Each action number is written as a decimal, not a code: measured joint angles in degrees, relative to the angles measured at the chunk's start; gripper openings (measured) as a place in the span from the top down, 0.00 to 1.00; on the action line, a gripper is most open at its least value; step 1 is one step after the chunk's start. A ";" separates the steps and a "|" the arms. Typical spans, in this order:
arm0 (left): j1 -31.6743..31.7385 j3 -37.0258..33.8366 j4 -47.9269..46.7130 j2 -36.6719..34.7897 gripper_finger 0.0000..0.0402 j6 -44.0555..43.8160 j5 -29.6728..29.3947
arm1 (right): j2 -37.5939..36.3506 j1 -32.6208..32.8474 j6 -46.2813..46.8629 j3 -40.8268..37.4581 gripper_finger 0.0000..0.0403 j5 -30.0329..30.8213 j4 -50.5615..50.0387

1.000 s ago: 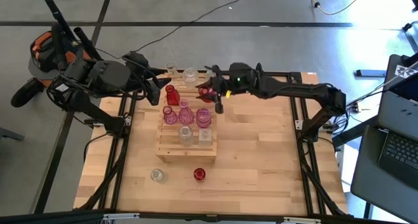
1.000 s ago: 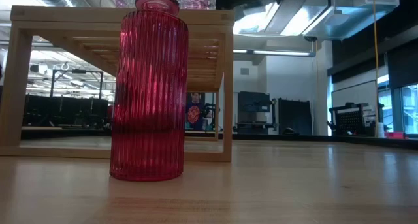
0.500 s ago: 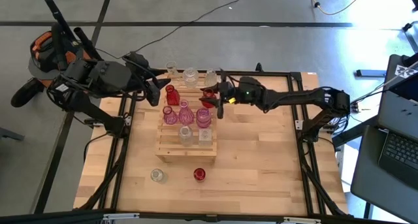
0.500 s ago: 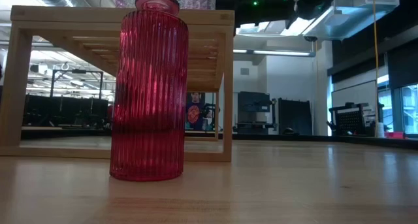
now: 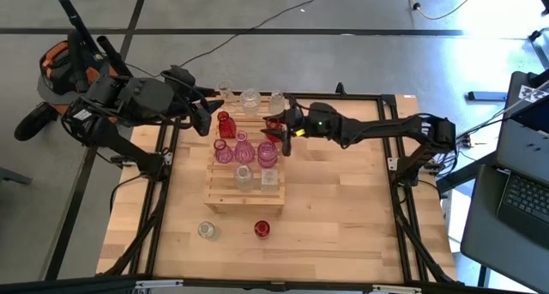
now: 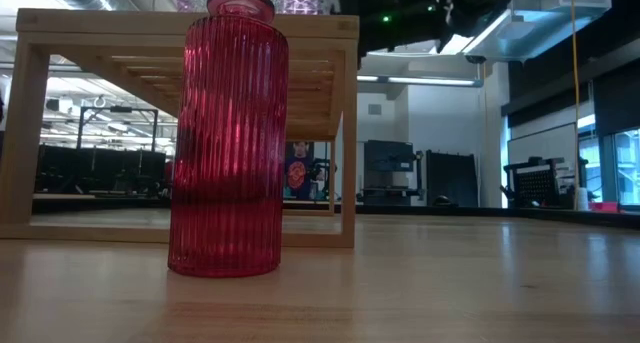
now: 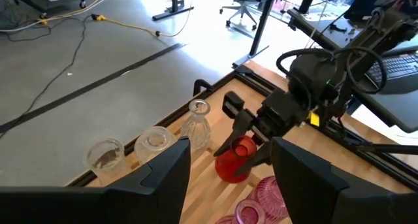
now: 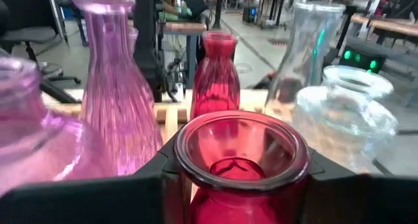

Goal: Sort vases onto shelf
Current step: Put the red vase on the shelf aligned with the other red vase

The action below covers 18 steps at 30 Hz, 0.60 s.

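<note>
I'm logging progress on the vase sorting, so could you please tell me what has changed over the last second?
The right tool, shut on a round red vase, has lowered it a little over the shelf's far right corner. The left tool has stayed at the far left corner. The vases on the shelf and the two on the table have not moved.

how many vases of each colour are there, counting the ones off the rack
red vases: 3, one in the right claw
pink vases: 3
clear vases: 6
total: 12
</note>
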 joint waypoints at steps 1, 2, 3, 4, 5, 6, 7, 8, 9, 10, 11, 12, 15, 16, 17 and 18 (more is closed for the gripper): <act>0.00 0.00 0.00 0.00 0.49 0.00 0.00 | 0.62 -0.01 0.18 0.03 0.71 -0.13 1.33; 0.00 0.00 0.00 0.00 0.49 0.00 -0.01 | 0.92 -0.03 0.85 0.07 0.70 -0.52 1.34; 0.00 0.00 0.00 0.00 0.49 -0.01 -0.07 | 1.20 -0.03 1.24 0.02 0.70 -0.92 1.34; 0.00 0.00 0.00 0.00 0.49 -0.01 -0.16 | 1.59 -0.03 1.36 0.02 0.70 -1.19 2.29; 0.00 0.00 0.01 0.00 0.49 -0.02 -0.17 | 1.83 -0.03 1.36 0.02 0.70 -1.22 2.89; 0.00 0.00 0.00 0.00 0.49 -0.02 -0.17 | 1.90 -0.03 1.36 0.02 0.70 -1.27 2.87; 0.00 0.00 0.00 0.00 0.49 -0.02 -0.15 | 1.90 -0.03 1.36 0.02 0.70 -1.27 2.87; 0.00 0.00 0.00 0.00 0.49 -0.02 -0.15 | 1.90 -0.03 1.34 0.02 0.70 -1.28 2.85; 0.00 0.00 0.01 0.00 0.49 -0.02 -0.15 | 1.90 -0.03 1.24 0.02 0.70 -1.29 2.70; 0.00 0.00 0.00 0.00 0.49 -0.02 -0.16 | 1.90 -0.03 1.20 0.02 0.70 -1.33 2.44; 0.00 0.00 0.00 0.00 0.49 -0.02 -0.17 | 1.90 -0.04 1.18 0.02 0.69 -1.46 2.30; 0.00 0.00 0.01 0.00 0.49 -0.03 -0.17 | 1.90 -0.06 1.18 0.04 0.68 -1.67 2.16; 0.00 0.00 0.02 0.00 0.49 -0.02 -0.17 | 1.90 -0.06 1.16 0.03 0.64 -2.25 1.97; 0.00 0.00 0.00 0.00 0.49 -0.04 -0.17 | 1.90 -0.06 1.00 0.04 0.62 -2.29 1.92; 0.00 0.00 0.02 0.00 0.49 -0.02 -0.17 | 1.90 -0.06 0.62 0.04 0.61 -2.30 1.88; 0.00 0.00 0.02 0.00 0.49 -0.02 -0.17 | 1.90 -0.06 0.15 0.04 0.60 -2.34 1.94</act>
